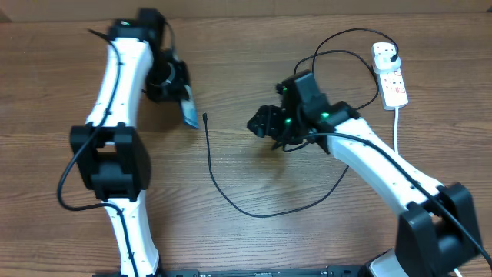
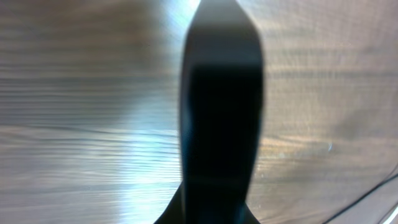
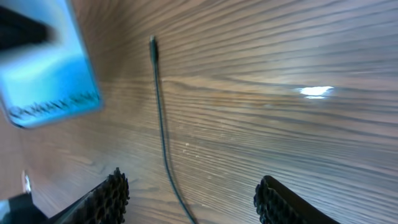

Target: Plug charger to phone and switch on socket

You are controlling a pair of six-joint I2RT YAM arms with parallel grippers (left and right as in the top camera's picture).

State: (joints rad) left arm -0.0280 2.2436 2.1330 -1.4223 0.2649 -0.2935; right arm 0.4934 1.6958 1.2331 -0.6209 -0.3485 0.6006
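While the left gripper [image 1: 178, 91] clamps the phone [image 1: 187, 110] by one end, the right gripper [image 3: 193, 198] hangs wide and empty over the charger [image 1: 210, 158] cable, whose loose tip lies just beside the phone's free end.

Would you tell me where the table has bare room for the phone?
Bare wood: top centre, between the left gripper and the cable's upper loops; bottom centre, between the left arm and the cable's curve. Crowded around the right gripper and power strip.
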